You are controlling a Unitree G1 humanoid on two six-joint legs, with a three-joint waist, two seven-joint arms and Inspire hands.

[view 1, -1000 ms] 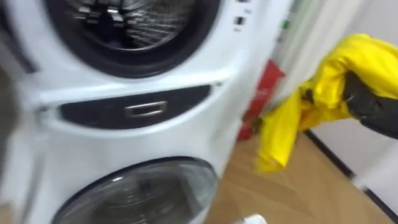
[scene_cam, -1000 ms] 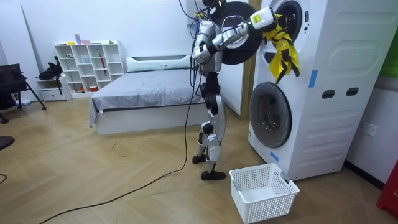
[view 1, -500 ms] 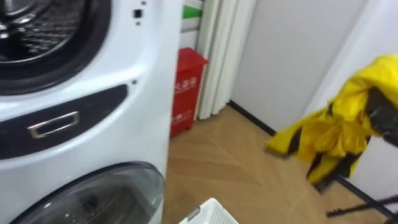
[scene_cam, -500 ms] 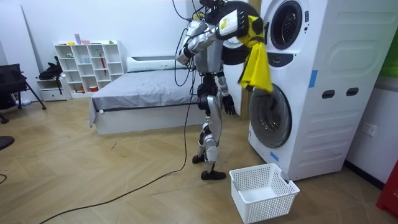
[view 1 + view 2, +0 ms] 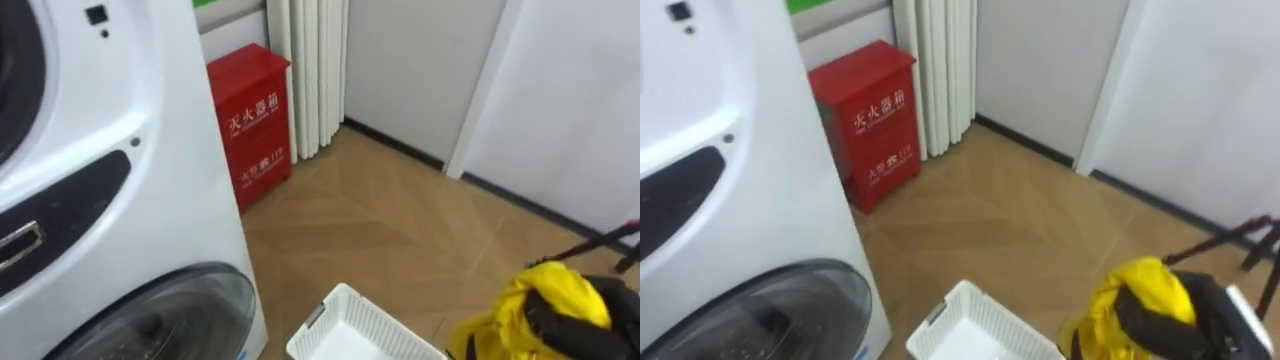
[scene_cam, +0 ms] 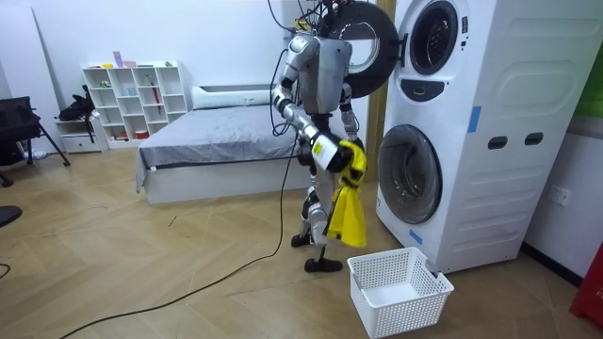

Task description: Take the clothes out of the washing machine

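Left eye view puts the right hand (image 5: 572,322) low at the lower right, its dark fingers curled tight into a bunched yellow garment (image 5: 515,318). A second ago that same hand held the cloth up by the upper drum. The room view shows the arm swung down and away from the washing machine (image 5: 140,140), and the robot turned from its open door. The garment now hangs near the white basket (image 5: 335,312) on the floor — beside its corner rather than over it. With the cloth clear of the drum, the pick looks done; what remains, I judge, is carrying it over the basket and letting go. It is bright yellow and soft — crumpled at the grip, trailing in a long limp fold below.
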